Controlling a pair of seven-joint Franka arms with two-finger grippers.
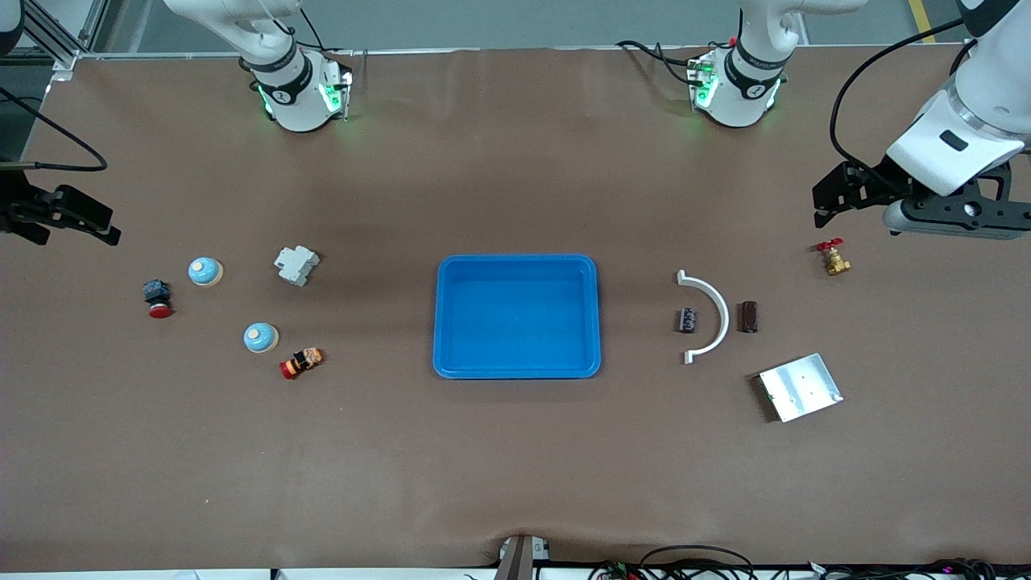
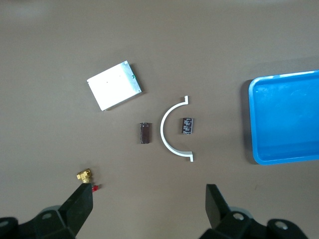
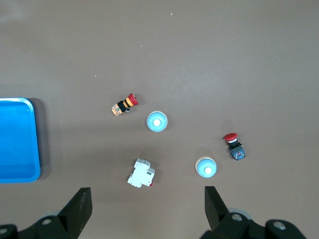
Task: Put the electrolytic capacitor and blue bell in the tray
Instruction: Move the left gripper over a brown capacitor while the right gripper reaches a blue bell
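Both grippers wide open, empty: left gripper (image 1: 823, 201) above brass valve (image 1: 834, 259), right gripper (image 1: 103, 228) at table's 9 o'clock edge; tray (image 1: 517, 369) empty.

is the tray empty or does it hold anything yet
Empty. The tray shows only bare blue floor; the capacitor and both bells lie on the table.

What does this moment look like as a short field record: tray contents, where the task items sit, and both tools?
tray: nothing in it
electrolytic capacitor: on the table toward the left arm's end, beside the white curved piece
blue bells: two, and, toward the right arm's end
left tool: open, holding nothing, above the brass valve
right tool: open, holding nothing, over its own end of the table
progress: neither item moved into the tray yet
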